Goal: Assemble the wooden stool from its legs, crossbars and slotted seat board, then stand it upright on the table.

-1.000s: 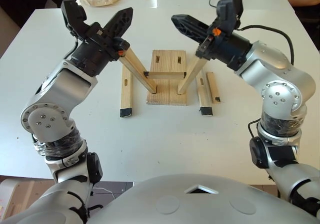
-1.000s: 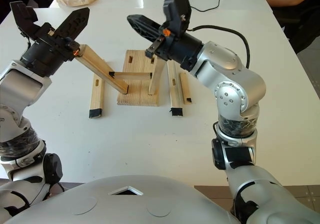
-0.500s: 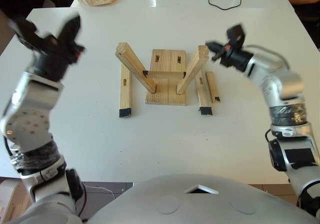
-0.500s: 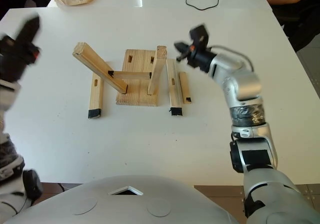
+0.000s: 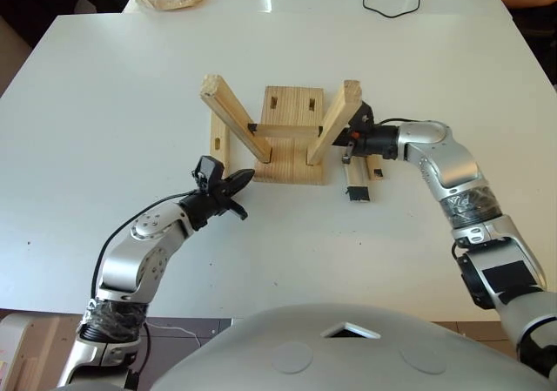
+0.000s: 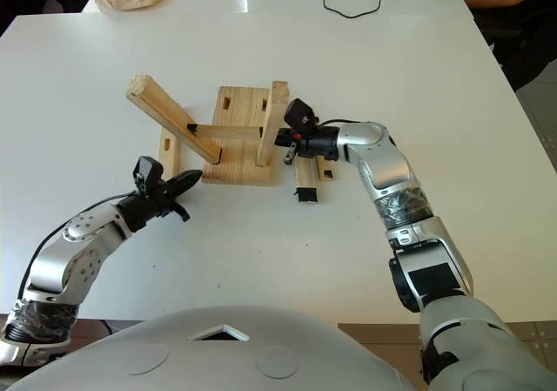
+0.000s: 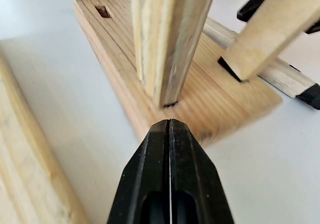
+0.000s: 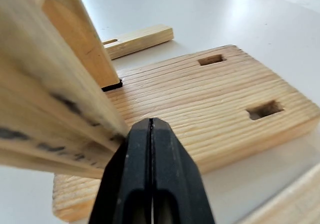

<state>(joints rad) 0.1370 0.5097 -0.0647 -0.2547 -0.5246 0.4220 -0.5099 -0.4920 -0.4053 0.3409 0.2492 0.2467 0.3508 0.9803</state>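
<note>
The seat board (image 5: 291, 166) lies flat on the table (image 5: 130, 86) just ahead of the left gripper (image 7: 170, 125). The left leg (image 5: 233, 117) rises from the board straight beyond its tip, and a loose leg (image 5: 218, 145) lies on the table to its left. The right gripper (image 8: 151, 121) hangs at the board's right edge just beside the right leg (image 5: 335, 123), with the crossbar (image 5: 287, 131) joining both legs ahead of it and a second loose leg (image 6: 305, 182) and a short bar (image 6: 325, 170) on the table beneath its arm.

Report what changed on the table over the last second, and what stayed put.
Both arms left the leg tops, swung outward, then dropped low. The left gripper, fingers now shut, points at the near corner of the seat board. The right gripper, also shut, sits beside the right leg. Nothing was taken hold of. That leg, the left leg, the crossbar and the loose pieces kept their places.
</note>
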